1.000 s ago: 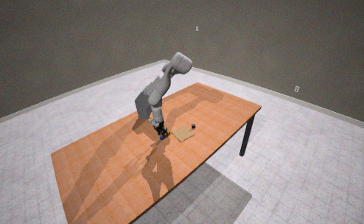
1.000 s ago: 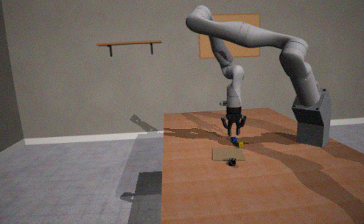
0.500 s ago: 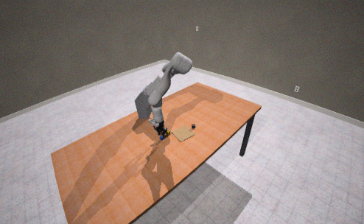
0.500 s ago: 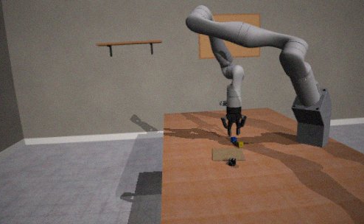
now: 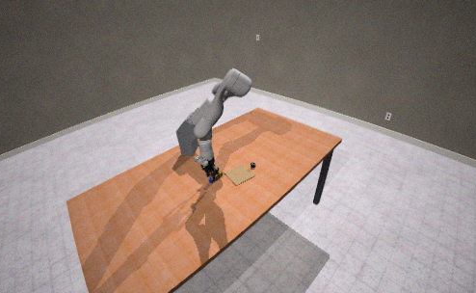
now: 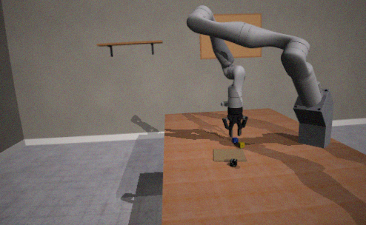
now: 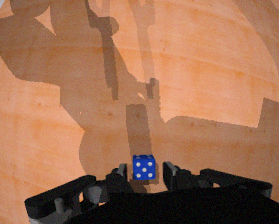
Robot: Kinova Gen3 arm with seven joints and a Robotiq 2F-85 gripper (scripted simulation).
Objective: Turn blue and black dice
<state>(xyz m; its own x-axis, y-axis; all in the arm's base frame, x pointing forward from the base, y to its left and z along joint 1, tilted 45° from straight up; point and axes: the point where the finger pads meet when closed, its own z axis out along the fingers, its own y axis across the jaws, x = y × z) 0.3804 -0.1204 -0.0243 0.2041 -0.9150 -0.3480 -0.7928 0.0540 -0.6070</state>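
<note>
Gripper (image 6: 235,134) part-open, holding nothing, fingers hanging just above the blue die (image 6: 235,140) with a visible gap in the exterior view. Blue die sits on the table (image 6: 279,192), off the mat (image 6: 229,155), just beside the yellow die (image 6: 241,144). Black die (image 6: 233,162) lies at the mat's near edge. Wrist view frames the blue die (image 7: 144,167) between the fingertips, five pips showing; mat and other dice only show in the wider views.
</note>
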